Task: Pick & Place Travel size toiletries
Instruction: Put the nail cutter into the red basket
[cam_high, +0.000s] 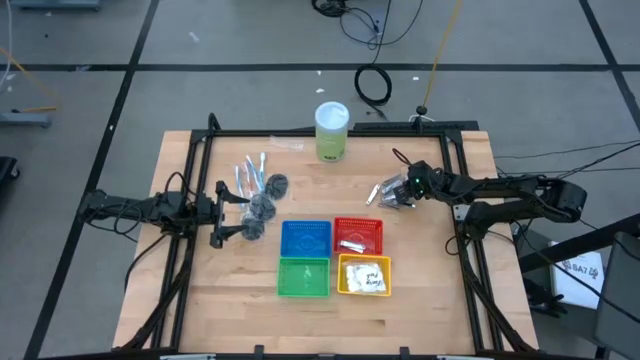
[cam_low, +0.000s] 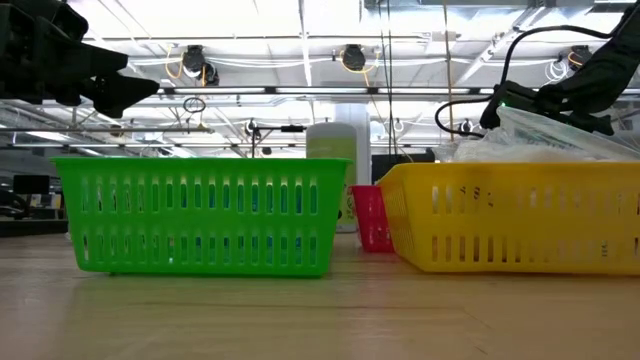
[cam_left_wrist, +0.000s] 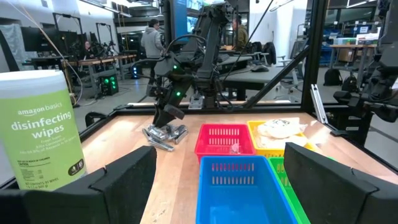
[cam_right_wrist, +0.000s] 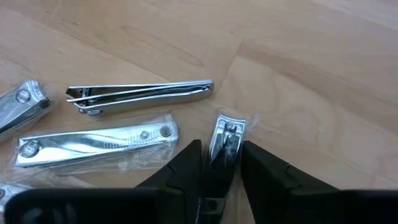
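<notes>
Several silver nail clippers in clear wrap (cam_right_wrist: 99, 140) lie flat on the wooden table, right of centre (cam_high: 378, 192). My right gripper (cam_right_wrist: 222, 155) slants down over them, nearly closed, with its fingers on either side of one small clipper (cam_right_wrist: 227, 140). Pale sticks (cam_high: 250, 172) and dark round puffs (cam_high: 265, 200) lie at the table's left. My left gripper (cam_high: 222, 215) waits beside the puffs, level, open and holding nothing. White sachets (cam_high: 366, 275) lie in the yellow basket. My right gripper has one finger along each long side of the small clipper (cam_right_wrist: 219, 134). It comes slanting down from the table's right side. The clipper lies flat on the table. Whether the fingers (cam_right_wrist: 186, 165) touch it, I cannot tell.
Blue (cam_high: 306, 238), red (cam_high: 358, 235), green (cam_high: 303, 277) and yellow (cam_high: 345, 285) baskets stand together at the table's middle near side. One silver piece lies in the red one. A tall green wipes cylinder (cam_high: 332, 132) stands at the far edge. A black frame runs around the table.
</notes>
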